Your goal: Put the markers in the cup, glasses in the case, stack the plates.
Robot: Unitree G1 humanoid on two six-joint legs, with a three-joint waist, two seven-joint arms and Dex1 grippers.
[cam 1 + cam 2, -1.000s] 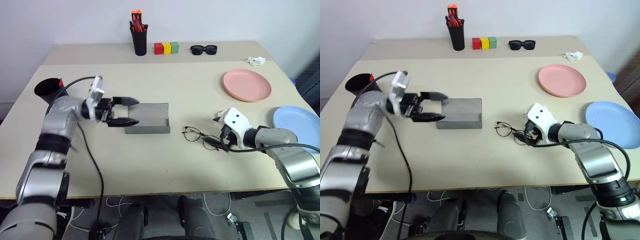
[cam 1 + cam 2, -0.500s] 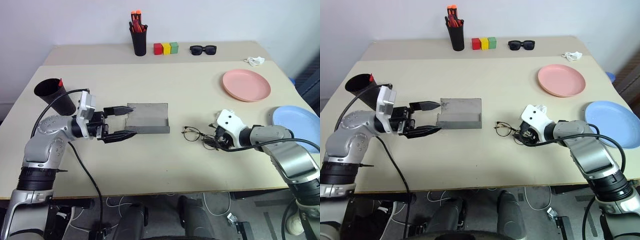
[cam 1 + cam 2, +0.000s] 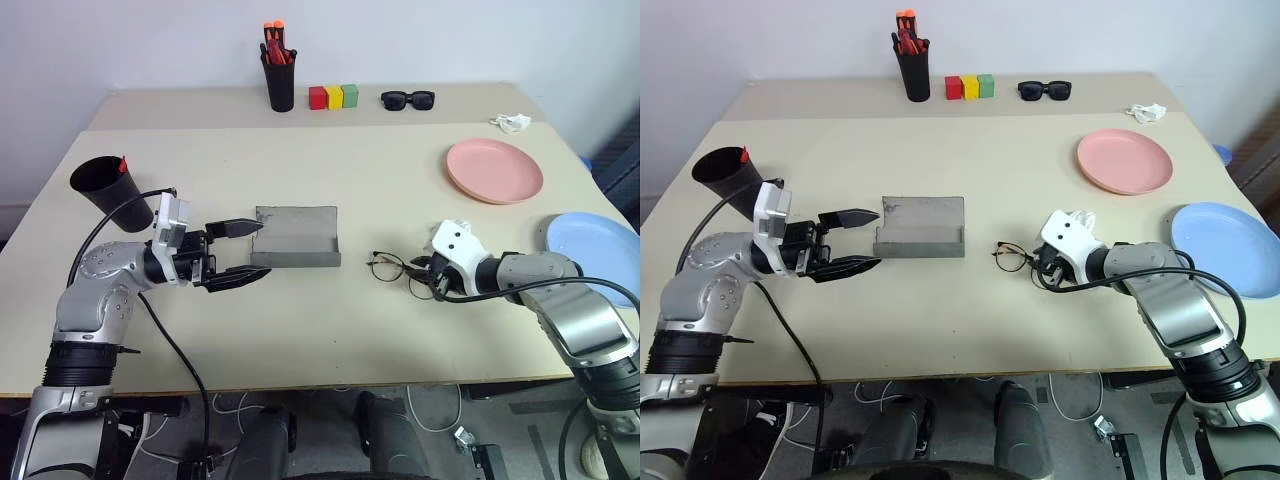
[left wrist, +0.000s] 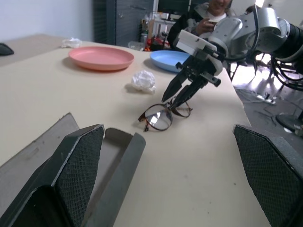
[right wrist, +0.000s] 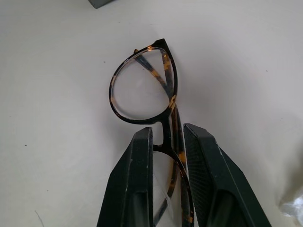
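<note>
Head views: your right gripper [image 3: 432,279] sits at the glasses [image 3: 393,268] near the table [image 3: 330,335] middle, fingers pinched in on the near lens. Left gripper [image 3: 245,251] hovers wide open, empty, just beside the open grey case [image 3: 295,236]. Black cup [image 3: 104,187] with a marker [image 3: 122,163] inside stands far left. Pink plate [image 3: 494,170] and blue plate [image 3: 590,243] lie apart on the right.

Left wrist view: your spread fingers [image 4: 78,156] frame the case [image 4: 118,156]; beyond it, the right gripper [image 4: 176,98] tips meet the glasses [image 4: 163,115].

Right wrist view: fingers [image 5: 135,182] nearly closed, clamping the glasses [image 5: 147,90] by the lens next to the bridge, frame flat on the table.
</note>
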